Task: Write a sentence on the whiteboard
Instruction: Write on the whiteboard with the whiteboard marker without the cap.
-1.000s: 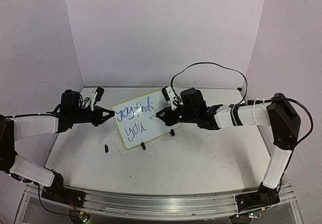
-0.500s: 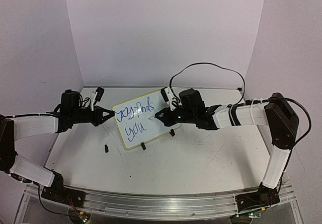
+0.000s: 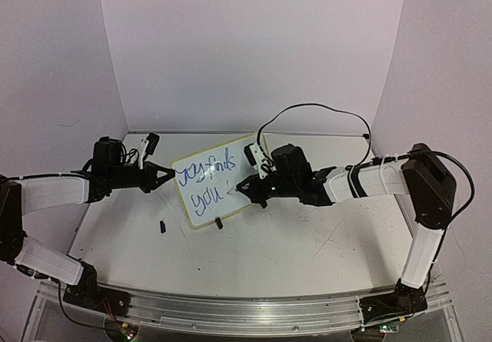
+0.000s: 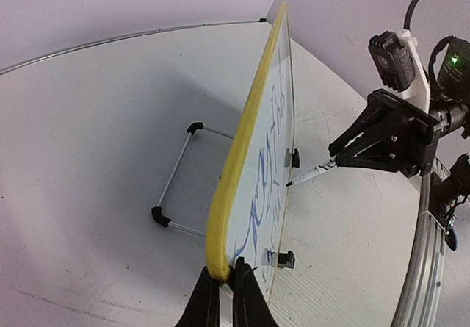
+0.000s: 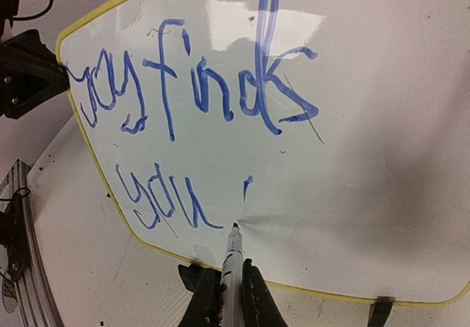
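Here the whiteboard [image 3: 217,188] stands tilted near the middle of the table [image 3: 307,242], a little toward the left arm's side. Its written face is turned to the right arm. The left tool [image 4: 226,286] is closed on the board's left edge, and its two fingers pinch the yellow-green frame [image 4: 235,158] between them. The right tool [image 5: 224,286] is closed around a marker [image 5: 232,252], which points forward at the board. The marker's tip seems to touch the white surface just to the right of the lower line of writing, under a short blue stroke. The blue writing [image 5: 198,92] reads roughly "yay finds" on the upper line and "you" on the lower one. Two black clip feet [image 4: 283,258] sit on the board's lower edge. Behind the board, a thin wire bracket [image 4: 176,187] with black ends lies on the table. A small black piece [image 3: 164,225] lies on the table near the board's lower left corner, apart from it. What it is cannot be told.
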{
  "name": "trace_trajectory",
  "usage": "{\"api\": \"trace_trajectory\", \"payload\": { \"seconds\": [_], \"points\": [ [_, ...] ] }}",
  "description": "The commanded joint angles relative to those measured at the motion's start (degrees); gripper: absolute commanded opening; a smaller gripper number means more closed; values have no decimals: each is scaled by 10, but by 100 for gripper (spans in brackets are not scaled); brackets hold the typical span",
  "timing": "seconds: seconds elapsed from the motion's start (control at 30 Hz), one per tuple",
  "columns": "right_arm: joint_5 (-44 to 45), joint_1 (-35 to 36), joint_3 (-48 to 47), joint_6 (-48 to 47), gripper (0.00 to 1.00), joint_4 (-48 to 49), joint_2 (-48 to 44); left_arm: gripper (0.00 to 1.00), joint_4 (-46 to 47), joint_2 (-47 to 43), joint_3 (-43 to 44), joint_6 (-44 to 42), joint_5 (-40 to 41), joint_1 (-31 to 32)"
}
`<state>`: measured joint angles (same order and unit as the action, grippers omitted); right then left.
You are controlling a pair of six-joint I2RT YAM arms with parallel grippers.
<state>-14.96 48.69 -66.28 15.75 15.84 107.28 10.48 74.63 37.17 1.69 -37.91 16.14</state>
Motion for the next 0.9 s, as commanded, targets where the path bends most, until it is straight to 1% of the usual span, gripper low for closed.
{"api": "trace_trajectory", "payload": {
  "seconds": [0.0, 0.2, 0.4, 0.87],
  "points": [
    [-3, 5, 6, 9, 0, 20, -7, 0, -22, 9, 15, -46, 25, 3],
    [9, 5, 1, 6, 0, 22, -5, 0, -22, 10, 15, -46, 23, 3],
    [29, 4, -27, -13, 0, 20, -16, 0, -22, 10, 15, -46, 24, 3],
    [46, 4, -63, -47, 0, -13, 6, 0, -22, 6, 13, -47, 25, 4]
  ]
}}
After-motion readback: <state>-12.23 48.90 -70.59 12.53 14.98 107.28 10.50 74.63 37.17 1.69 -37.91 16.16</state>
